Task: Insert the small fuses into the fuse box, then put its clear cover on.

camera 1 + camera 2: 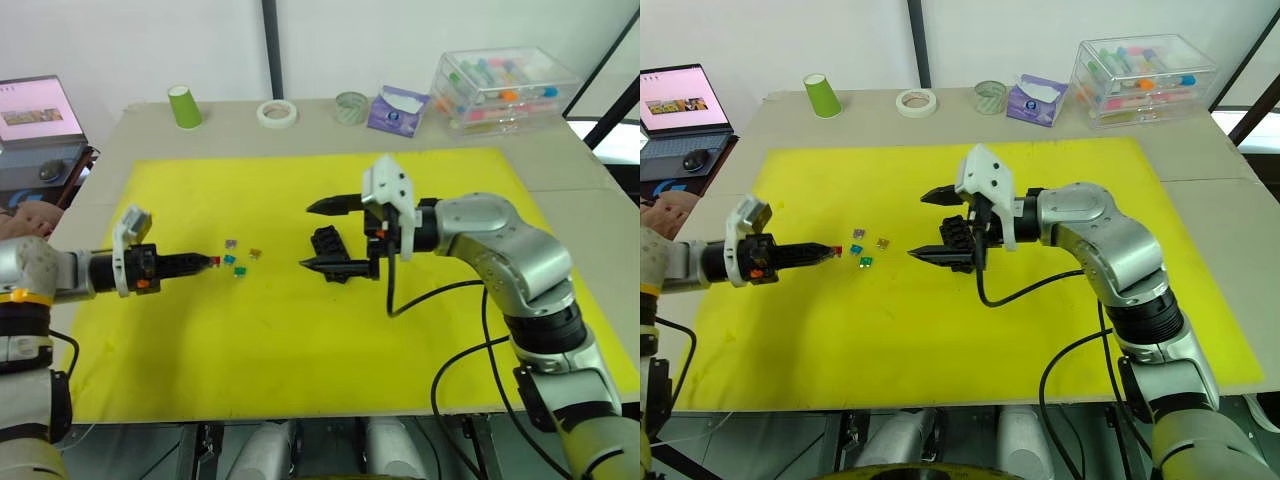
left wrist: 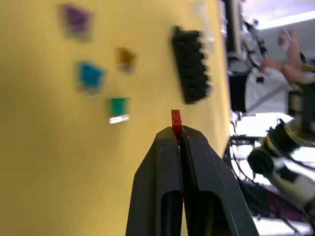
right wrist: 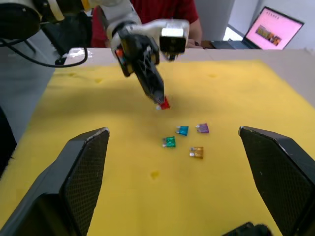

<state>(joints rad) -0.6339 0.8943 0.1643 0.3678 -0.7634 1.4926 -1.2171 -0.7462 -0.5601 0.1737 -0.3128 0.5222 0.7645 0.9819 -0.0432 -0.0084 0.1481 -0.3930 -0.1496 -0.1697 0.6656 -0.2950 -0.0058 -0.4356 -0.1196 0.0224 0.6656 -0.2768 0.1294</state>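
Observation:
My left gripper [image 1: 212, 261] is shut on a red fuse [image 2: 175, 119] just above the yellow mat [image 1: 300, 340]. Close beyond its tip lie the purple [image 1: 231, 243], teal [image 1: 229, 259], green [image 1: 240, 270] and brown [image 1: 255, 254] small fuses. The black fuse box [image 1: 328, 243] rests on the mat right of them. My right gripper [image 1: 322, 236] hovers open over the box, one finger across it and the other beyond it. A pale see-through shape [image 2: 208, 44] lies against the box; I cannot tell whether it is the clear cover.
Along the table's far edge stand a green cup [image 1: 185, 106], two tape rolls [image 1: 277, 113], a purple tissue pack [image 1: 397, 110] and a clear bin [image 1: 503, 88] of coloured tubes. A laptop [image 1: 40, 110] sits far left. A person in red [image 3: 162, 10] is at the left end of the table.

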